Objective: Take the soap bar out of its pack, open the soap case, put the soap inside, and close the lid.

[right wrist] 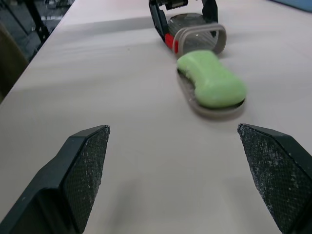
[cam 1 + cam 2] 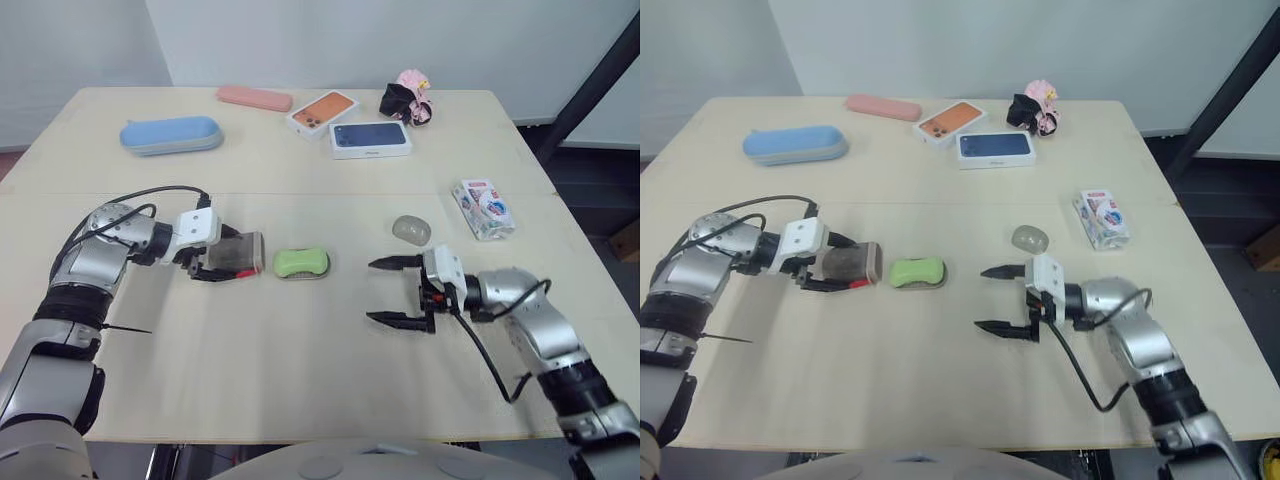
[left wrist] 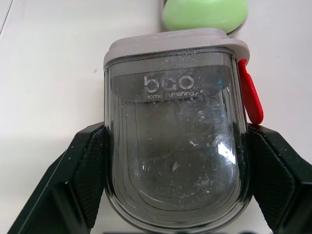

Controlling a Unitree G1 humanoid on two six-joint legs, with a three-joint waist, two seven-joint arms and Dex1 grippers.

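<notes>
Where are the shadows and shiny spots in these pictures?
Left wrist view: small white glints on the clear lid gripped by the left pincer. Right wrist view: a soft shadow hugs the tray under the green soap. Left eye view: even light, a faint shadow on the table below the open right pincer.

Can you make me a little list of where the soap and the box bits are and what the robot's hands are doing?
soap: green soap, lying on the open tray
lid: clear lid, off the tray, just beside the soap
left gripper: left gripper clamped on the lid's two sides
right gripper: right gripper open, empty, on the soap's other side
pack: pack lying apart, off to the robot's right
left to do: put the lid on
</notes>
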